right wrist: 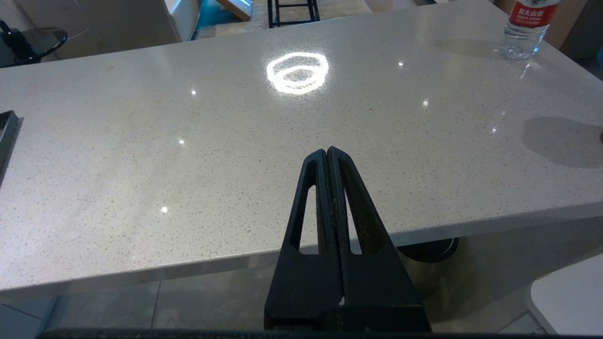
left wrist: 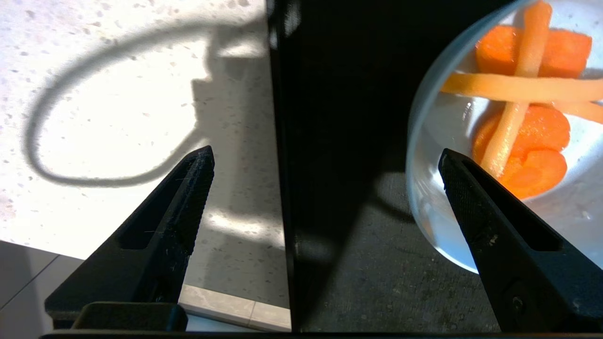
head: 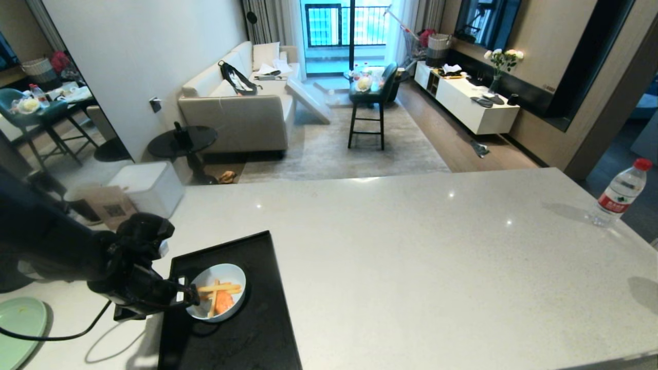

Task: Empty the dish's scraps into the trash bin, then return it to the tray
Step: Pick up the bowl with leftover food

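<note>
The left gripper is hanging spread wide at the dish's nine o'clock edge, one finger reaching over the rim and the other outside, probably lining up to pinch the wall. The dish is sitting on the tray at the counter's near-left corner, scraps inside (no trash bin is showing yet). The right gripper is idling clenched and empty off the counter's near edge.
</note>
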Controlling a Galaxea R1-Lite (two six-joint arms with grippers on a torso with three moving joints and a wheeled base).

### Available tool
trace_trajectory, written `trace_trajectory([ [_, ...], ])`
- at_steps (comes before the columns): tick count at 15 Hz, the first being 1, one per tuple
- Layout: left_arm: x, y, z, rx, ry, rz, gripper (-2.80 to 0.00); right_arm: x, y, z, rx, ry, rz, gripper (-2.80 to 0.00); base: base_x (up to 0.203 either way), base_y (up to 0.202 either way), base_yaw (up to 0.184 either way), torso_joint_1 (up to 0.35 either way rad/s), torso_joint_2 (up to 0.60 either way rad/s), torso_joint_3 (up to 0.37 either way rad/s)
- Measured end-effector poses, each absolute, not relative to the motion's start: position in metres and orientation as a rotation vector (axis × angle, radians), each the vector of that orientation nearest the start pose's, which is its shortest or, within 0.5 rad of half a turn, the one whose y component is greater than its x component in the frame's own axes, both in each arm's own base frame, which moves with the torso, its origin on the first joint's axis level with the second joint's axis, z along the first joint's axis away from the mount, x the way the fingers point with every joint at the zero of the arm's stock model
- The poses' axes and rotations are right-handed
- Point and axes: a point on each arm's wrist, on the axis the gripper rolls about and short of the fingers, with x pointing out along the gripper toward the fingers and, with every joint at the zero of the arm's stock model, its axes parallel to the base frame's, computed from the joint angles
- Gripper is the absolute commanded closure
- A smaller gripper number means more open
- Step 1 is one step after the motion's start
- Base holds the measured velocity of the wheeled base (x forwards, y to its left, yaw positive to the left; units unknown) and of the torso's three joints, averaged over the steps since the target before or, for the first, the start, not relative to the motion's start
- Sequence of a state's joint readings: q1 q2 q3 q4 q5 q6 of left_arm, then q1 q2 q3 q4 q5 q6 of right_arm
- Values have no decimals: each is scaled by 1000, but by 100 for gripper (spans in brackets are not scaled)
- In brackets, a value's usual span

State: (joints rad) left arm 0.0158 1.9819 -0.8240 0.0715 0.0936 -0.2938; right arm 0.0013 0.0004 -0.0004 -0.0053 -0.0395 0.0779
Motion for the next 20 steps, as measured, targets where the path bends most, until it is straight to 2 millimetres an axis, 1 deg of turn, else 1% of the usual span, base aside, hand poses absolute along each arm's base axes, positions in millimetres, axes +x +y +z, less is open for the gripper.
trace_trajectory([
  [2, 294, 4, 47, -200, 1209, 268, -280, -23, -1, 76, 78, -7, -38, 0, 0, 0, 0, 0, 0, 0],
  [6, 303, -2, 42, -192, 1163, 248, -280, -23, -1, 76, 78, -7, -38, 0, 0, 0, 0, 0, 0, 0],
  [8, 306, -3, 40, -191, 1157, 247, -280, -23, -1, 76, 78, -7, -38, 0, 0, 0, 0, 0, 0, 0],
  [17, 306, 0, 33, -164, 1175, 273, -280, -23, -1, 76, 78, -7, -38, 0, 0, 0, 0, 0, 0, 0],
  [18, 306, 0, 33, -164, 1176, 274, 0, -23, -1, 76, 78, -7, -38, 0, 0, 0, 0, 0, 0, 0],
  [20, 307, 1, 33, -163, 1177, 274, 0, -23, -1, 76, 78, -7, -38, 0, 0, 0, 0, 0, 0, 0],
])
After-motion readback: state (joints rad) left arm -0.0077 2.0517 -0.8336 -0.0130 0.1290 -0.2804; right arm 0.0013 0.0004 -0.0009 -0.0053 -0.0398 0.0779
